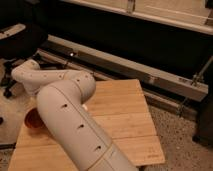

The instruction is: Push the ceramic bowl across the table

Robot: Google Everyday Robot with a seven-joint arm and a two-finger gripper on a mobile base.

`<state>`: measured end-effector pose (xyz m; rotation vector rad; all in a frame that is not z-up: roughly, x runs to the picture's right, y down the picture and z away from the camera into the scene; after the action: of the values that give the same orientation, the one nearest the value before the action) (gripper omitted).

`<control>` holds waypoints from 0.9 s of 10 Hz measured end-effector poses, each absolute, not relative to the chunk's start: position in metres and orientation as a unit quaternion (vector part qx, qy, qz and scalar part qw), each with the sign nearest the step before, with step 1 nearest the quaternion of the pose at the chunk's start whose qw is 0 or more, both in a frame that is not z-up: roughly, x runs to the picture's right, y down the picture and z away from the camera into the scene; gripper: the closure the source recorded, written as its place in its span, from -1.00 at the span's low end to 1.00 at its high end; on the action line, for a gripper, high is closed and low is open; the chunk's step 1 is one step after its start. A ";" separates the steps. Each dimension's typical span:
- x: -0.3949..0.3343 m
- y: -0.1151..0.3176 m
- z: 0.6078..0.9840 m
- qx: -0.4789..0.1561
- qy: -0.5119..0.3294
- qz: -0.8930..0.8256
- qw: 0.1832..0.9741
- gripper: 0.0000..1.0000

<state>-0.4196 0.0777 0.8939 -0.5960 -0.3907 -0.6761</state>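
Note:
The ceramic bowl is small, round and orange-red. It sits near the left edge of the light wooden table, and its right side is hidden behind my thick white arm link. My forearm reaches left from the elbow and bends down towards the bowl. My gripper is at the end of that wrist, just above and behind the bowl, hidden by the arm link.
A black office chair stands on the floor at the far left. A long metal rail runs along the wall base behind the table. The speckled floor lies to the right of the table's edge.

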 end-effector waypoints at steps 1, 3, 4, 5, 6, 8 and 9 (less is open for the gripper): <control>-0.417 0.086 0.891 -0.293 -0.190 -0.324 0.879 1.00; -0.408 0.106 0.880 -0.312 -0.196 -0.315 0.875 1.00; -0.403 0.112 0.873 -0.321 -0.202 -0.306 0.873 1.00; -0.397 0.114 0.865 -0.328 -0.208 -0.295 0.873 1.00; -0.391 0.117 0.857 -0.335 -0.213 -0.284 0.873 1.00; -0.377 0.124 0.846 -0.350 -0.219 -0.260 0.873 1.00; -0.371 0.127 0.842 -0.357 -0.220 -0.251 0.873 1.00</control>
<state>-0.3706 0.1273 0.8421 -0.7453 -0.4602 -0.5242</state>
